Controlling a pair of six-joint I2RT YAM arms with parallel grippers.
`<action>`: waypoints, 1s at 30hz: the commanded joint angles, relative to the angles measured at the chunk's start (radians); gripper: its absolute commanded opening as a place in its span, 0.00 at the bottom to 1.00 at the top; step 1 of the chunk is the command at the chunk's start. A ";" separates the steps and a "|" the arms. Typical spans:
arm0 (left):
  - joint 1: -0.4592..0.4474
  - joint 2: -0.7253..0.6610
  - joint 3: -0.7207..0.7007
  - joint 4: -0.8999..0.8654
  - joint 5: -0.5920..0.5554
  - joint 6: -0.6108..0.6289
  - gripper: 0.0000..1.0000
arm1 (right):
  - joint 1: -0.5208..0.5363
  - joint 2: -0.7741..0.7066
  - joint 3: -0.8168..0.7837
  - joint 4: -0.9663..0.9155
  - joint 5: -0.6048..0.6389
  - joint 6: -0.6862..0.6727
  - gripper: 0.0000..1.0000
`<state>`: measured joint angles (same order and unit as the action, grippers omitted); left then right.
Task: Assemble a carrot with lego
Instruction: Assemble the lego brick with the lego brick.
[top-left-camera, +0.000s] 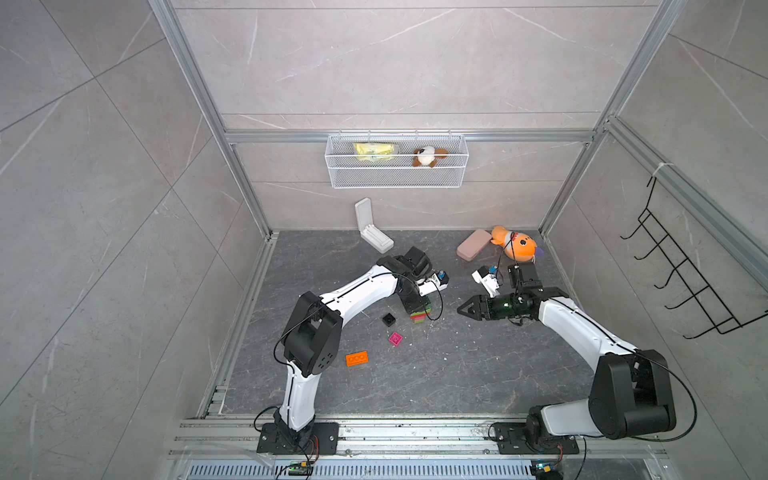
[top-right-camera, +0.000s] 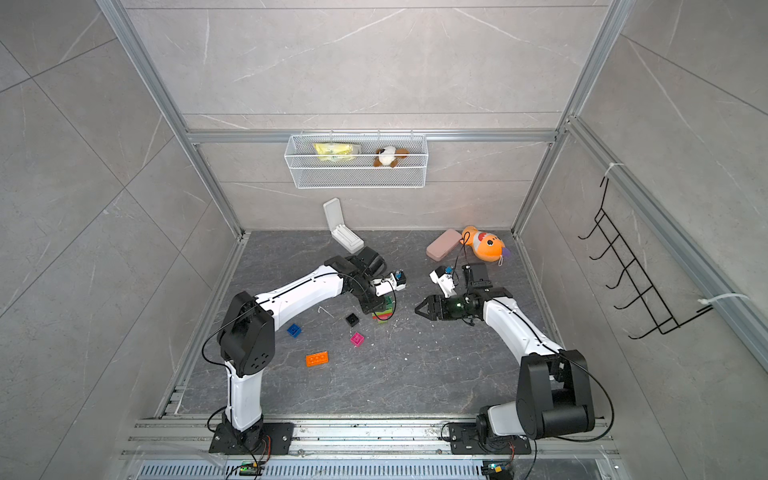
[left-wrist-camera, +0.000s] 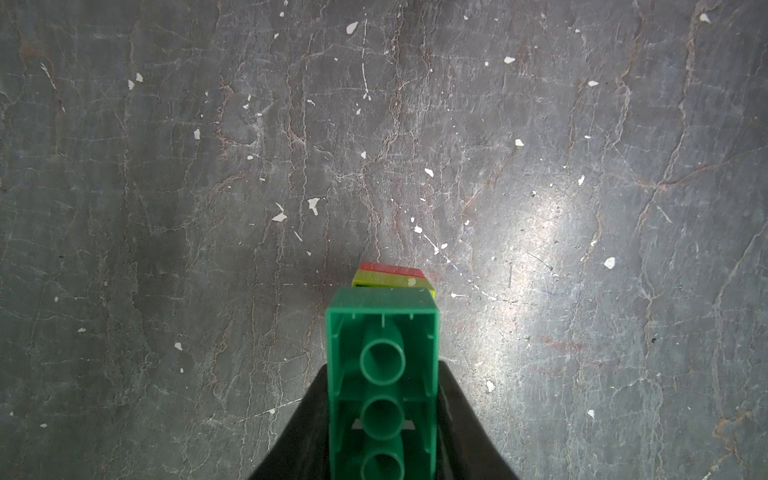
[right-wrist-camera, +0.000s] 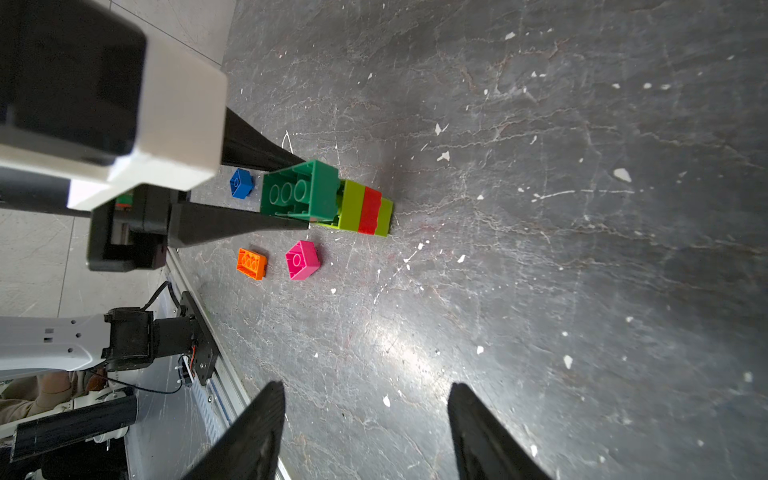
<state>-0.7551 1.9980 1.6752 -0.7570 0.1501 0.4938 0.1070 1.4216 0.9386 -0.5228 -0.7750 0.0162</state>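
In the left wrist view the carrot (left-wrist-camera: 382, 353), a stack of dark green, lime and red studded plastic bricks, runs off the picture's edge, as do the left gripper's (left-wrist-camera: 382, 368) black fingers (left-wrist-camera: 303, 424). In both top views that gripper hides most of it.

Carrot (right-wrist-camera: 328, 195) is seen as hard moulded plastic, glossy and smooth-faced. The same gloss is shown by the pink brick (right-wrist-camera: 302, 259) near the carrot. Tabletop (left-wrist-camera: 166, 166) under the carrot is finished with a sheen: dark, stone-look, veined, scuffed, flecked white.
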 joint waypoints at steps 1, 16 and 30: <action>-0.007 0.014 0.037 -0.017 -0.018 -0.001 0.18 | 0.000 0.013 0.002 -0.003 0.001 0.001 0.65; -0.009 0.037 0.065 -0.056 -0.015 -0.006 0.18 | 0.001 0.027 0.005 -0.003 0.006 0.002 0.65; -0.012 0.026 0.072 -0.066 -0.052 -0.046 0.22 | 0.000 0.030 0.004 -0.002 0.005 0.000 0.65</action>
<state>-0.7609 2.0224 1.7111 -0.7860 0.1143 0.4713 0.1070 1.4403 0.9386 -0.5224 -0.7742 0.0158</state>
